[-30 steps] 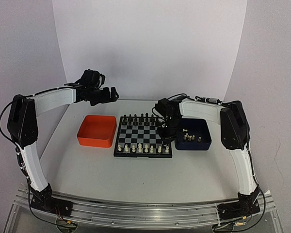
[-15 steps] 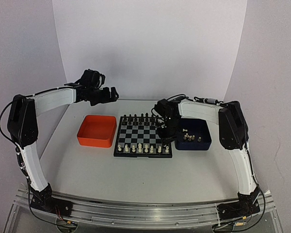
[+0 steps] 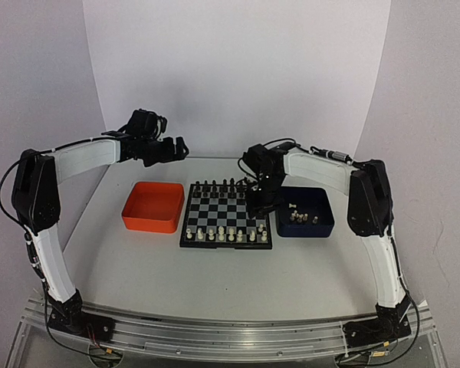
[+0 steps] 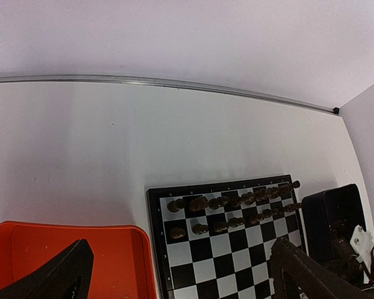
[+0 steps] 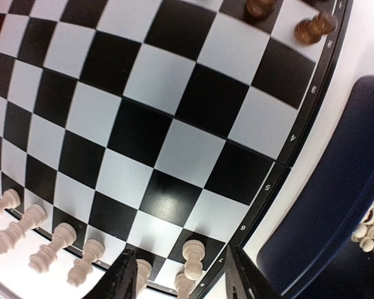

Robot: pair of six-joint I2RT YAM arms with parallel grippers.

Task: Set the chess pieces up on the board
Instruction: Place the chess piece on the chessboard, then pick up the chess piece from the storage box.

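Cream-white pieces (image 3: 224, 232) sit in the two near rows of the board (image 3: 227, 208), with more loose in the blue tray (image 3: 324, 224). Change over the last second: right gripper (image 5: 181, 274) was down low at the board's right edge with jaws pressed together. Now it's lifted off toward the far side, jaws parted, nothing between them. Wrist view shows a pawn (image 5: 193, 250) upright on a dark square near the right edge, under the gap and clear of both fingers. My read: that piece is placed and released, one more square filled. Can't tell if the near rows are complete, but the tray pieces (image 3: 303, 218) say the job isn't done. Likely next: right arm back to the tray for another. No change on the left: left gripper (image 3: 169, 149) hangs spread wide and empty behind the orange tray (image 3: 149, 222). Black pieces (image 3: 217, 185) line the far rows
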